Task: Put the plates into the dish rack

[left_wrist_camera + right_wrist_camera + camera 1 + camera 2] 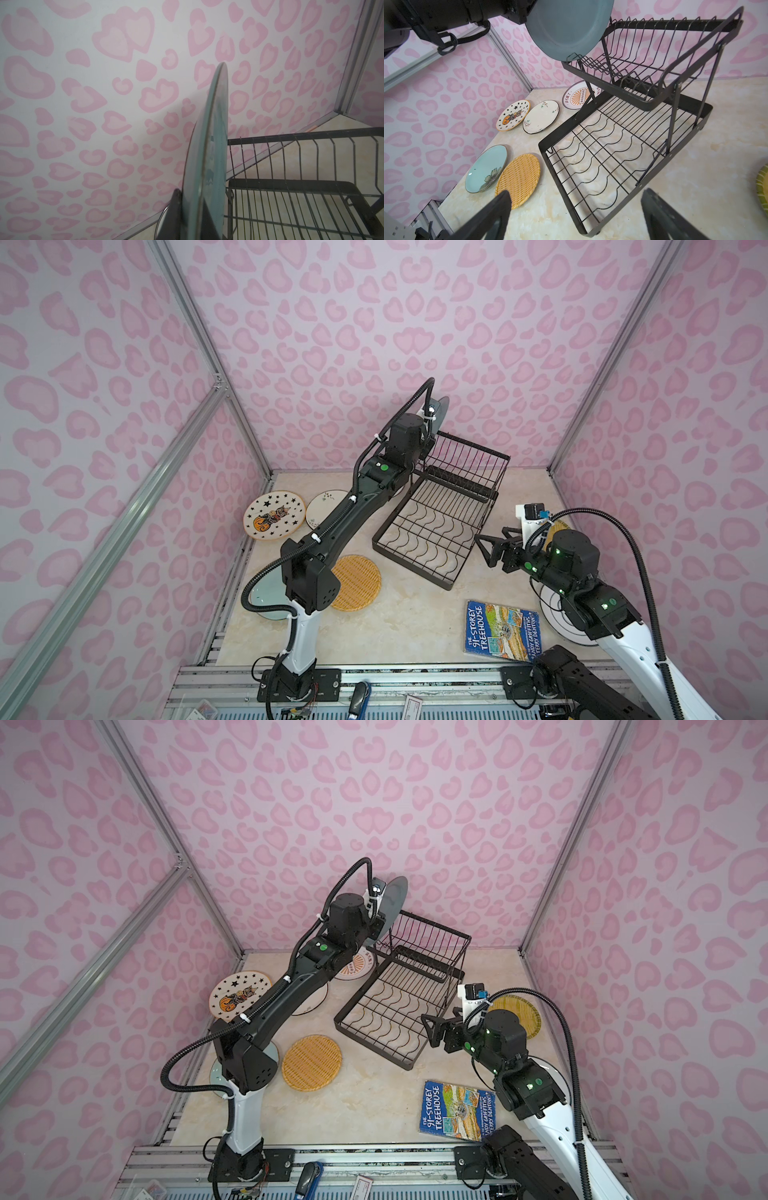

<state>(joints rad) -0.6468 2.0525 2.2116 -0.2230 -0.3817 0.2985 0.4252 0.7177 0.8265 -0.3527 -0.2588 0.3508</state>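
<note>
- Teal-grey plate (566,29), first of eight bound for the dish rack (561,187), stands on edge in the air, its rim clamped between the closed jaws of the left gripper (192,205) and its disc rising straight away from them.
- The move ahead turns on the raised slotted basket (602,82). It lies lower than the jaws and off to the side the plate's hollow face looks toward. Its row of divider wires runs away from that face.
- Seen edge-on in the left wrist view, the plate appears roughly parallel to those dividers. By that reading it needs a sideways shift over the nearest slot and then a descent, not a turn.
- The plate's lowest rim hangs just beside the basket's end corner; contact cannot be told from these views.
- The wide flat tray (629,145) beneath the basket holds nothing.
- The right gripper (486,551), jaws wide apart and holding nothing, hovers over the tray's near corner. It is well apart from the plate, so the left arm is plainly the nearer.
- Flat on the table (415,630) wait the star plate (512,115), sprig plate (540,116), sunburst plate (577,95), pale green floral plate (485,168) and orange woven plate (519,178).
- The yellow woven plate (517,1015) and ring plate (550,610) lie behind and under the right arm.
- A blue paperback (500,630) lies below the right gripper, no part of the job.
</note>
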